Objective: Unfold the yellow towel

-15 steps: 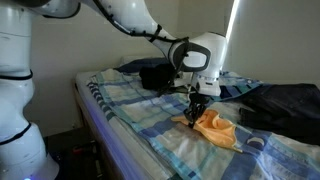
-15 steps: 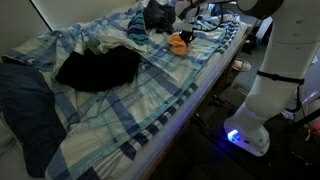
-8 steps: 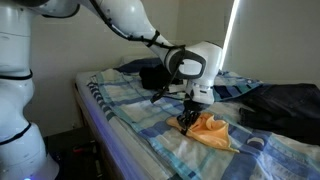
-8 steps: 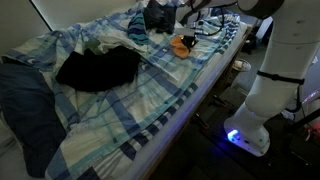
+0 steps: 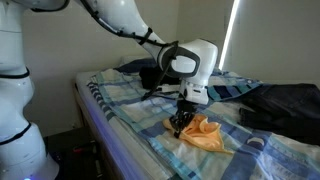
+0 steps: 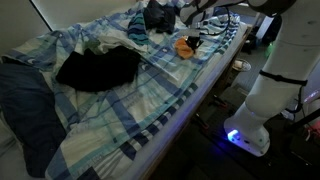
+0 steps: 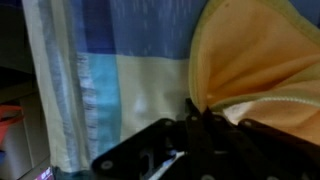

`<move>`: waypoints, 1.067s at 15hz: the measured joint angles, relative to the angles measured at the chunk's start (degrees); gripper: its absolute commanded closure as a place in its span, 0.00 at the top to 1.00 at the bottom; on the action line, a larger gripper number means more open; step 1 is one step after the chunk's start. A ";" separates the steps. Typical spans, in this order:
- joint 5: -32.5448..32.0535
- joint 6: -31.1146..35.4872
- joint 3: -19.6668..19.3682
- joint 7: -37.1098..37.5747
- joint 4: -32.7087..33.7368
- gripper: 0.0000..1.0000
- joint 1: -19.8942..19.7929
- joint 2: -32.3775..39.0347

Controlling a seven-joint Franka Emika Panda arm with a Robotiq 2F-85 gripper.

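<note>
My pincer (image 5: 178,126) is closed to a tight pinch on the hem of the yellow towel (image 5: 205,133). The towel lies partly spread, rumpled, on the plaid bedsheet (image 5: 115,100), near the bed's long edge beside my base. Dark clothing (image 6: 98,68) lies well apart, mid-bed.

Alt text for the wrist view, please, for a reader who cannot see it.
The dark end effector sits at the bottom edge, its fingers closed on the hem of the yellow towel, which fans out in soft folds across the upper right. Under both lies the blue-white plaid bedsheet, slightly blurred, filling the left of the picture.
</note>
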 measured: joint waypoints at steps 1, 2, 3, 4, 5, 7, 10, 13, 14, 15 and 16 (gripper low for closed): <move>-1.06 -0.81 -0.19 0.04 -0.75 0.01 -0.03 -1.02; -2.18 -1.72 -0.32 0.04 -1.49 0.01 -0.12 -2.10; -3.38 -2.68 -0.35 0.04 -2.12 0.01 -0.30 -3.06; -4.44 -3.61 -0.35 0.04 -2.72 0.01 -0.50 -3.96; -5.25 -4.50 -0.35 0.04 -3.24 0.01 -0.63 -4.72; -5.84 -5.87 -0.32 -0.08 -3.98 0.29 -0.73 -5.55; -5.84 -7.37 0.26 -0.27 -4.97 0.44 -0.72 -5.32; -5.84 -8.13 0.98 -0.41 -5.56 0.66 -0.68 -4.98; -5.84 -8.49 1.11 -0.41 -5.56 0.74 -0.67 -5.03; -5.88 -8.86 1.18 -0.41 -5.54 0.81 -0.67 -5.21; -5.95 -9.17 1.20 -0.42 -5.50 0.87 -0.67 -5.51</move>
